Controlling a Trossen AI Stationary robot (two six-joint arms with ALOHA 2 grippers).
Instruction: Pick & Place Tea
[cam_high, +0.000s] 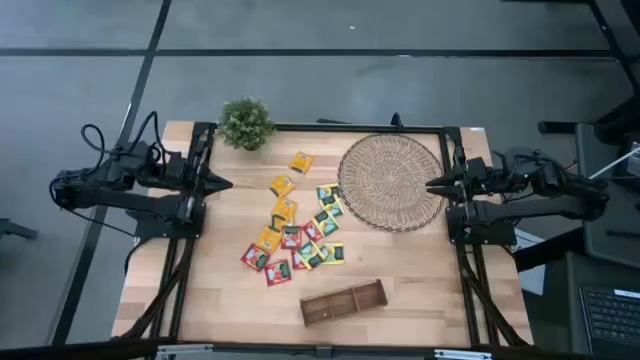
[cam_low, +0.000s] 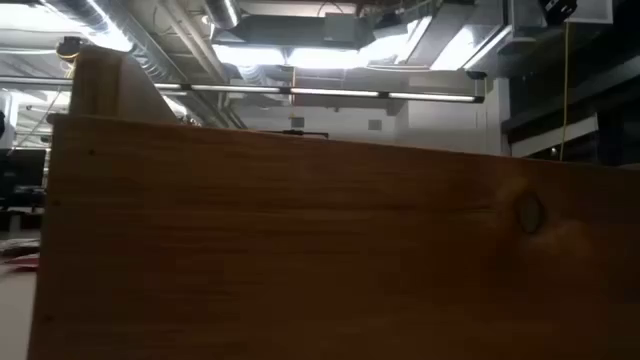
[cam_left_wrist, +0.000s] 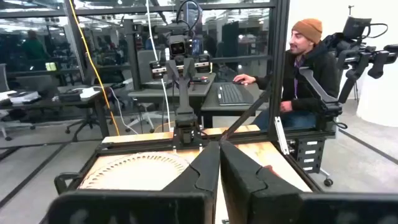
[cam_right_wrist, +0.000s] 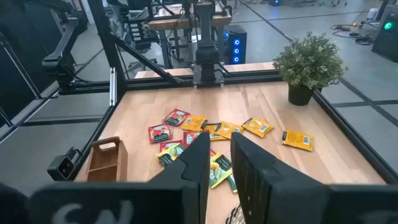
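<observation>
Bare table (cam_high: 410, 265) lies between scattered tea (cam_high: 295, 235) and right edge; mat (cam_high: 391, 182) blocks farther back.

1. The tea sachets (cam_high: 297, 232), small flat squares wrapped in yellow, red or green, lay loosely scattered mid-desk (cam_high: 420, 275).
2. One yellow sachet (cam_high: 301, 161) lay apart, nearer the far edge.

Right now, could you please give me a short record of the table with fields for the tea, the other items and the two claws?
tea: loose cluster of yellow, red and green tea sachets mid-table, one yellow sachet apart toward the plant
woven mat: round woven mat, empty, right of the sachets
tray: wooden tray near the front edge, compartments empty
plant: small potted plant at the back left
left claw: left claw shut, empty, at the left table edge
right claw: right claw slightly parted, empty, beside the mat's rim
</observation>
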